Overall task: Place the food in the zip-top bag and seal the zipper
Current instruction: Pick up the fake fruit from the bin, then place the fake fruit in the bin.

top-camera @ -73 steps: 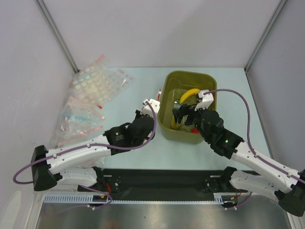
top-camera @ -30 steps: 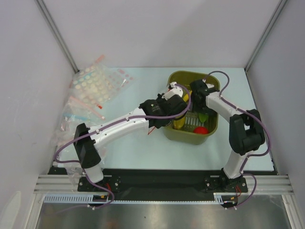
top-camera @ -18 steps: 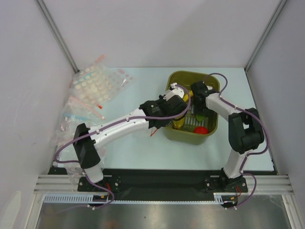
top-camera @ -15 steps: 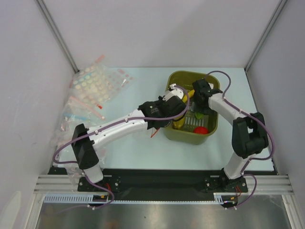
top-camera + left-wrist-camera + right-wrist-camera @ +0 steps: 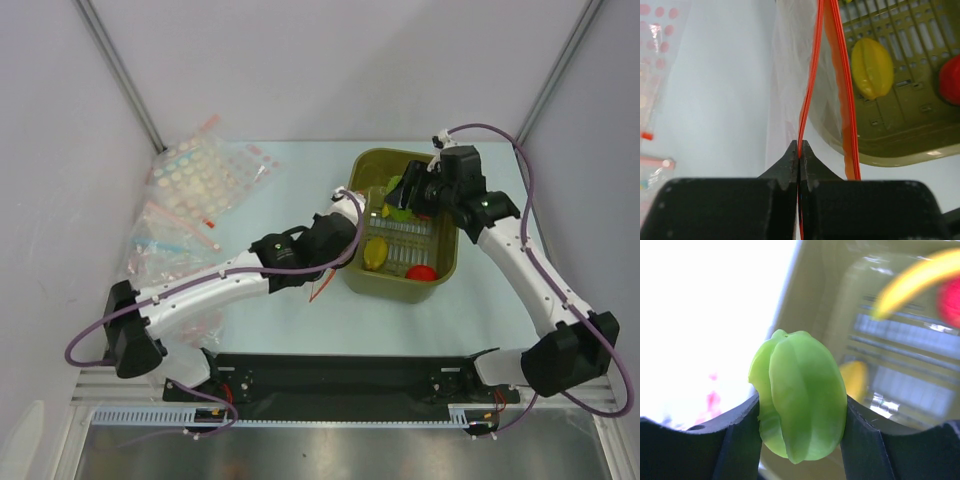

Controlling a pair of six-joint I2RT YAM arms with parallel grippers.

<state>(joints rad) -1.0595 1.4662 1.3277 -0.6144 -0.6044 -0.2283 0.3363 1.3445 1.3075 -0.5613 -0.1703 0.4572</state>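
Observation:
My left gripper point(image 5: 335, 232) is shut on the orange-red zipper point(image 5: 807, 100) of the clear zip-top bag point(image 5: 787, 85), just left of the olive basket point(image 5: 400, 156). In the left wrist view the gripper point(image 5: 800, 155) pinches one zip strip, and the other strip point(image 5: 845, 110) hangs apart to the right, so the mouth gapes. My right gripper point(image 5: 405, 195) is shut on the small green piece point(image 5: 800, 395) and holds it above the basket's far left part. A yellow piece point(image 5: 376, 252) and a red fruit point(image 5: 421, 272) lie in the basket. The banana point(image 5: 920, 280) shows blurred.
A pile of other clear bags with pale dots and pink or blue strips point(image 5: 195, 190) lies at the far left by the wall. The basket wall point(image 5: 900, 150) stands right beside the held bag. Grey walls close in on the table's sides.
My right gripper has risen out of the basket with the green piece and moved toward the far left corner. My left arm has drawn back toward the near left with the bag.

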